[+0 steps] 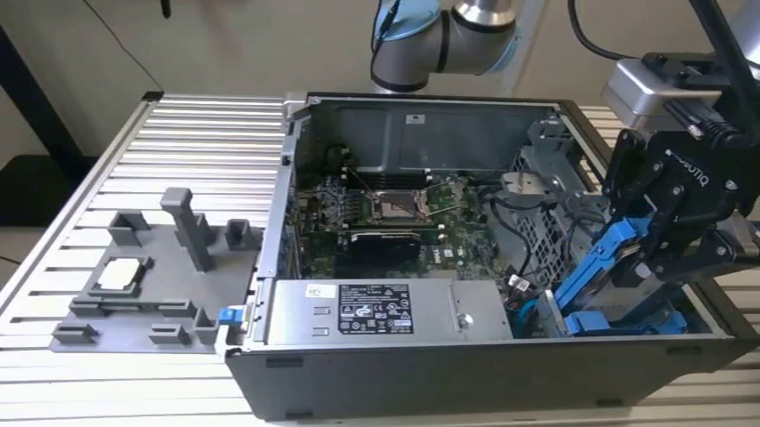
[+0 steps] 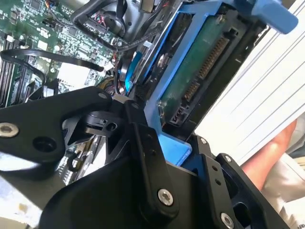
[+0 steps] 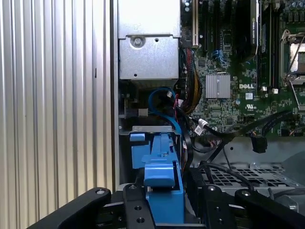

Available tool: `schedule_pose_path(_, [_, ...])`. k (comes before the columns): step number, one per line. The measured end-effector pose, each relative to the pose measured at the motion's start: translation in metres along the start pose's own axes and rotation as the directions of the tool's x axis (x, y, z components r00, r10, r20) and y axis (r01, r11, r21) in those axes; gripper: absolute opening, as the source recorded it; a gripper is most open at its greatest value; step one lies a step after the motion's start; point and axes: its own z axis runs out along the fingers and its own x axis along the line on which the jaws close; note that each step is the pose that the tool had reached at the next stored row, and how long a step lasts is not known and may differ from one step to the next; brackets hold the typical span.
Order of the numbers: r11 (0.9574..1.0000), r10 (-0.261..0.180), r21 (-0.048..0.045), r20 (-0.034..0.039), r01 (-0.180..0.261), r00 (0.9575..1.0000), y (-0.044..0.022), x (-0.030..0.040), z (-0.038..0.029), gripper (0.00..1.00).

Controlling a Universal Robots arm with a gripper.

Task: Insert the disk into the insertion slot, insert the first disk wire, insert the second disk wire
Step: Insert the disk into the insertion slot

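- Ribbed metal table point(image 1: 190, 133) carries the open computer case point(image 1: 475, 378); at the exterior view's right, the gripper point(image 1: 659, 262) pinches the disk point(image 1: 590, 267) by its blue carrier.
- The disk hangs tilted, its lower end down inside the case beside the insertion slot point(image 1: 553, 245), not yet seated.
- Likely trouble: a skewed approach would jam the carrier on the cage's sheet-metal edge.
- Loose cables point(image 3: 187, 143) lie just beside the path and could be snagged or trapped.
- Room is tight between the case wall and the cage; open space lies upward and over the table.
- A person's arm point(image 2: 271, 157) is near, beyond the table edge.
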Motion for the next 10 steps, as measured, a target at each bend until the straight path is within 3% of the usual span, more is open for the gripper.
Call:
schedule_pose_path(2, [1.0, 0.0, 0.0, 0.0, 0.0, 1.0, 0.0, 0.0, 0.0001, 0.44])
schedule_pose_path(3, [1.0, 0.0, -0.0001, 0.0002, 0.0, 1.0, 0.0, 0.0, 0.0002, 0.32])
schedule_pose_path(7, [1.0, 0.0, 0.0005, 0.0001, 0.0, 1.0, 0.0, 0.0, 0.0004, 0.32])
schedule_pose_path(10, [0.9999, 0.0, 0.012, 0.0085, 0.0, 1.0, 0.0012, 0.0, 0.0012, 0.32])
